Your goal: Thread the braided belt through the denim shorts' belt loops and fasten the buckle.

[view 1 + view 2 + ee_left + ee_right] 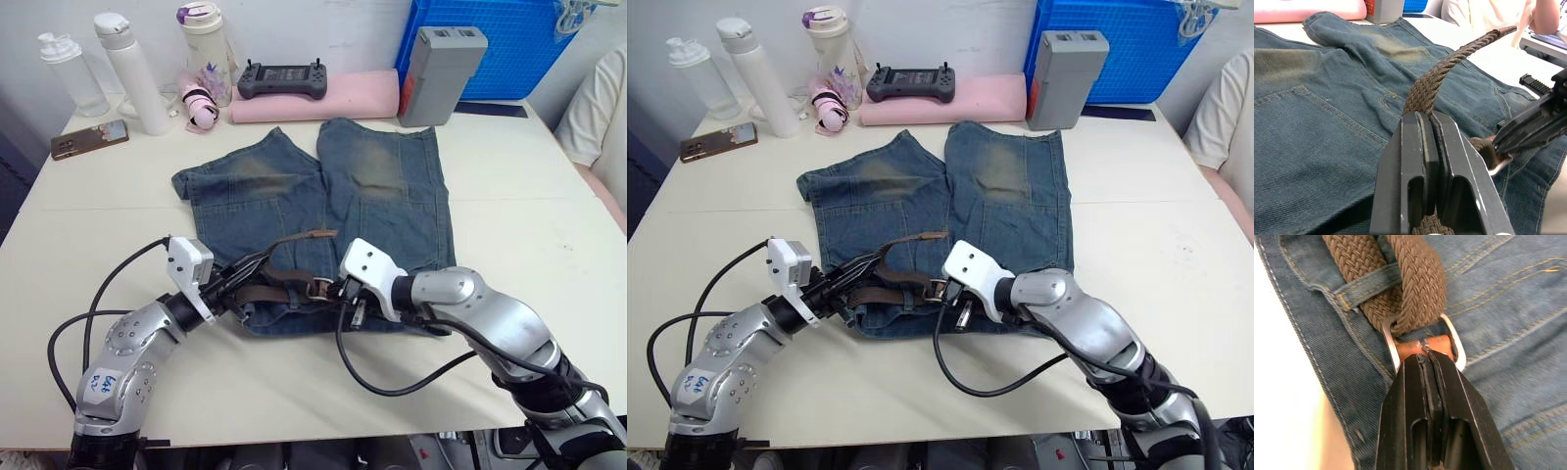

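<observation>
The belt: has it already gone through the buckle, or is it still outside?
Through. The belt loops around the front bar of the buckle, which the right gripper pinches; whether the prong is fastened, cannot tell.

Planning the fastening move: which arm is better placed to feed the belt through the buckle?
Left, probably. The left gripper is shut on the belt, whose free end rises from it; the right gripper is shut on the buckle, steadying it.

Bright even indoor light, soft faint shadows on the table [509, 255], head views sharp, wrist views blurred at near fingers [1425, 186], mild overexposure
</observation>
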Controlling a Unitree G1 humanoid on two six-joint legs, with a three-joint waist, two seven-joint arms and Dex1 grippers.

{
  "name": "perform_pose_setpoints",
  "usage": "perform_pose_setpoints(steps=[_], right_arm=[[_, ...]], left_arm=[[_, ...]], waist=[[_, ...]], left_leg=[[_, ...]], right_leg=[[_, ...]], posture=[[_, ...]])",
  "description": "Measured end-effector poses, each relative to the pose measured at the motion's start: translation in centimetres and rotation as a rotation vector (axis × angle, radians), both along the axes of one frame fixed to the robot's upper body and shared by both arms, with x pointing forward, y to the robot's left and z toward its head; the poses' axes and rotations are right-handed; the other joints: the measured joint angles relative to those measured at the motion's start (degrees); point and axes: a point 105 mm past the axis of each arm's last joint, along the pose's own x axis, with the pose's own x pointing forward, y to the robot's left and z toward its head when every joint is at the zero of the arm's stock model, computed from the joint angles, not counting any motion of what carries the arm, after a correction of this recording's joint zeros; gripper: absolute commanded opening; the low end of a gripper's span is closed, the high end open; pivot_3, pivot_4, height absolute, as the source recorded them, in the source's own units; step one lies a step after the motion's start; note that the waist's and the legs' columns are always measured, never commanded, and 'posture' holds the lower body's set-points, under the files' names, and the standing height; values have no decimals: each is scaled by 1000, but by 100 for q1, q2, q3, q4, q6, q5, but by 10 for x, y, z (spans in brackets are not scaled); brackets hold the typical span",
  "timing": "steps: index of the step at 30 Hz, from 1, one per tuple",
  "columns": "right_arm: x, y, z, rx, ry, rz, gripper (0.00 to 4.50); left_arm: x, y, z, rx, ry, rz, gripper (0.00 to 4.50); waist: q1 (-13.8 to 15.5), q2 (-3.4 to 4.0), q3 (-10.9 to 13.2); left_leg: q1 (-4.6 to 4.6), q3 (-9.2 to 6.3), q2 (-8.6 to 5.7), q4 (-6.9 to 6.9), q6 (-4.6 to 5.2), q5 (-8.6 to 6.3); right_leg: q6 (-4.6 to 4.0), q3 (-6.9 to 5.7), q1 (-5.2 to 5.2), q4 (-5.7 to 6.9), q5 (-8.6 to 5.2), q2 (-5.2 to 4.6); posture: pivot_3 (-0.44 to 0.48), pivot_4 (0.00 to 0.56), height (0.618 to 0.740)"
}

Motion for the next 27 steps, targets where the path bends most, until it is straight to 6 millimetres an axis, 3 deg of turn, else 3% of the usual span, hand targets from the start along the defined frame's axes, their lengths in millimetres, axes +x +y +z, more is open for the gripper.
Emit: perform_pose_setpoints(steps=[13,27], right_arm=[[2,-2,-1,-1,-8,-11,17],[2,20,-2,35,-1,20,17]], left_arm=[[0,0,0,0,0,0,0],[0,-1,0,0,1,1,0]], waist=[[-1,0,0],[-4,0,0]], left_leg=[[0,1,0,0,0,0],[0,0,0,0,0,0]], right_leg=[[0,0,0,0,0,0],[0,0,0,0,0,0]], posture=[[0,150,714],[0,150,714]])
